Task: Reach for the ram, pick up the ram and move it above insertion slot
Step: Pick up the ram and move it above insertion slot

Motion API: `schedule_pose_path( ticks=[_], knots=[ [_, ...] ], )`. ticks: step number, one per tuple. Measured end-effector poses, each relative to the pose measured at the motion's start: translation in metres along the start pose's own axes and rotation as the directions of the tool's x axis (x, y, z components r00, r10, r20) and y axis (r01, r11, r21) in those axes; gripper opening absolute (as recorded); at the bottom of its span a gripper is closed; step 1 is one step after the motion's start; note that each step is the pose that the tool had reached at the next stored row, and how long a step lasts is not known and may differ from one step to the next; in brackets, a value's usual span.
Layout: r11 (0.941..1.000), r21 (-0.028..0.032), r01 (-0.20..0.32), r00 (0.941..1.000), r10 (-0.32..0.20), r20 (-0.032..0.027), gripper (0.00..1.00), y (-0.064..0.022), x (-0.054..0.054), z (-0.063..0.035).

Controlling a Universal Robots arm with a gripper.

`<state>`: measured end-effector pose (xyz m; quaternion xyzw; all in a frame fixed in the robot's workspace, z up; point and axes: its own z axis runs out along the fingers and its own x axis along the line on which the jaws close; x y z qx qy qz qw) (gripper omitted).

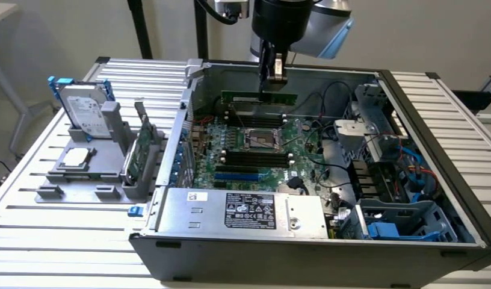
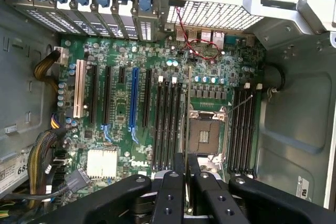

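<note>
While the claw (image 1: pixel 273 81) grips the ram (image 1: pixel 259 97) above the motherboard (image 1: pixel 254 147), keep the stick level, parallel to the slots (image 2: pixel 167 124) below.

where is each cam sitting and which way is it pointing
Exterior view: off the arm, raised in front of the open computer case, looking down and across into it; the arm's wrist and the tool holding the ram show at top.
Wrist view: on the wrist above the case, facing straight down at the motherboard; the tool's fingers and the ram's edge show.
Shared: the motherboard, its CPU socket, the tool and the ram.
</note>
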<state>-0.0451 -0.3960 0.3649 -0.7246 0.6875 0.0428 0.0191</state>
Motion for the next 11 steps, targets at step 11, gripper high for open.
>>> schedule_pose_path(
  ticks=[11],
  knots=[
    [1.0000,0.0000,0.000,1.0000,0.000,0.0000,0.14,0.0000,0.0000,0.0000]
  ],
)
